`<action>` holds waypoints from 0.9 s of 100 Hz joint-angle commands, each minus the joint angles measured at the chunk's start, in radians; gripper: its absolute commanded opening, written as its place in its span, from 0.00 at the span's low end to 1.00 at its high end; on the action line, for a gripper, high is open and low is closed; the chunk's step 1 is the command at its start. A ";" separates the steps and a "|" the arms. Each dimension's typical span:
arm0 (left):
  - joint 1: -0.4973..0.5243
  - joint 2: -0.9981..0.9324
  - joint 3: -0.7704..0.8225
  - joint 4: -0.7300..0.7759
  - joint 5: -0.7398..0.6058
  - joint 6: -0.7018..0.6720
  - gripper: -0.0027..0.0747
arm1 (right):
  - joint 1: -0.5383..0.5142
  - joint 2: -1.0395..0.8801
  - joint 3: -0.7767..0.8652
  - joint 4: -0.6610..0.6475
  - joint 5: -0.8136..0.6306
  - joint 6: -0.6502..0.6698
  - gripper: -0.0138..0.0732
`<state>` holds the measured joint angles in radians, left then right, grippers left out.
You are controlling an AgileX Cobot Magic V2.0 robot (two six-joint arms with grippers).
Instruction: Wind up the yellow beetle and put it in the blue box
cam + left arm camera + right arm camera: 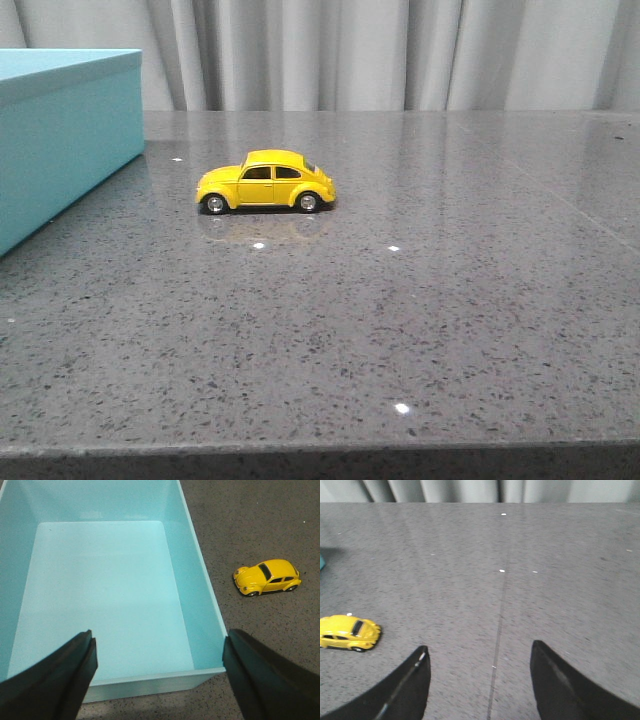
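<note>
The yellow beetle (349, 632), small, glossy, likely slippery, is best gripped across its sides; it sits beside the partly open right pincer (480, 680), untouched

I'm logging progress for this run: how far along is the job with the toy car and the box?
Nothing looks done yet. The yellow car sits on the grey table, outside and to the right of the blue box, which is open and empty. Both the left gripper and right gripper are open, holding nothing. Grasping, winding and storing all remain.
</note>
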<state>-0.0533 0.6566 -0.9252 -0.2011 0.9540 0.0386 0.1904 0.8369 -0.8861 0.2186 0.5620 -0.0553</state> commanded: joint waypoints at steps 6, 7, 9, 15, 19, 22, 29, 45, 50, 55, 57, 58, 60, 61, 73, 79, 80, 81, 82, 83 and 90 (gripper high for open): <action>-0.008 0.008 -0.035 -0.020 -0.069 0.000 0.70 | 0.102 0.063 -0.035 0.011 -0.128 -0.012 0.68; -0.008 0.008 -0.035 -0.020 -0.069 0.000 0.70 | 0.107 0.068 -0.035 0.011 -0.128 -0.012 0.68; -0.008 0.008 -0.035 -0.020 -0.069 0.000 0.70 | 0.121 0.080 -0.035 0.011 -0.132 -0.011 0.68; -0.008 0.008 -0.035 -0.020 -0.069 0.000 0.70 | 0.154 0.121 -0.041 0.011 -0.133 -0.005 0.68; -0.008 0.008 -0.035 -0.020 -0.069 0.000 0.70 | 0.167 0.146 -0.049 0.011 -0.129 0.001 0.68; -0.008 0.008 -0.035 -0.020 -0.069 0.000 0.70 | 0.178 0.170 -0.060 0.011 -0.129 0.005 0.68; -0.008 0.008 -0.035 -0.020 -0.069 0.000 0.70 | 0.209 0.217 -0.086 0.008 -0.145 0.026 0.68; -0.008 0.008 -0.035 -0.020 -0.069 0.000 0.70 | 0.316 0.329 -0.161 -0.049 -0.213 0.120 0.68; -0.008 0.008 -0.035 -0.020 -0.069 0.000 0.70 | 0.355 0.378 -0.199 -0.073 -0.213 0.156 0.68; -0.008 0.008 -0.035 -0.020 -0.069 0.000 0.70 | 0.388 0.425 -0.234 -0.095 -0.212 0.185 0.68; -0.008 0.008 -0.035 -0.020 -0.069 0.000 0.70 | 0.401 0.445 -0.250 -0.104 -0.209 0.196 0.68; -0.008 0.008 -0.035 -0.020 -0.069 0.000 0.70 | 0.405 0.452 -0.255 -0.106 -0.209 0.200 0.68; -0.008 0.008 -0.035 -0.020 -0.069 0.000 0.70 | 0.416 0.473 -0.272 -0.116 -0.206 0.213 0.68; -0.008 0.008 -0.035 -0.020 -0.069 0.000 0.70 | 0.420 0.480 -0.277 -0.121 -0.205 0.217 0.68; -0.008 0.008 -0.035 -0.020 -0.069 0.000 0.70 | 0.474 0.589 -0.371 -0.190 -0.182 0.304 0.68; -0.008 0.008 -0.035 -0.020 -0.069 0.000 0.70 | 0.503 0.643 -0.427 -0.257 -0.152 0.377 0.68; -0.008 0.008 -0.035 -0.020 -0.069 0.000 0.70 | 0.507 0.649 -0.433 -0.277 -0.142 0.387 0.68; -0.008 0.008 -0.035 -0.020 -0.069 0.000 0.70 | 0.513 0.661 -0.446 -0.289 -0.137 0.407 0.68; -0.008 0.008 -0.035 -0.020 -0.069 0.000 0.70 | 0.516 0.666 -0.453 -0.313 -0.131 0.418 0.68; -0.008 0.008 -0.035 -0.020 -0.069 0.000 0.70 | 0.523 0.678 -0.466 -0.325 -0.120 0.440 0.68; -0.008 0.008 -0.035 -0.020 -0.069 0.000 0.70 | 0.554 0.732 -0.533 -0.469 -0.050 0.566 0.68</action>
<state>-0.0533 0.6566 -0.9252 -0.2011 0.9540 0.0386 0.7090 1.5430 -1.3089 -0.0737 0.4889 0.3576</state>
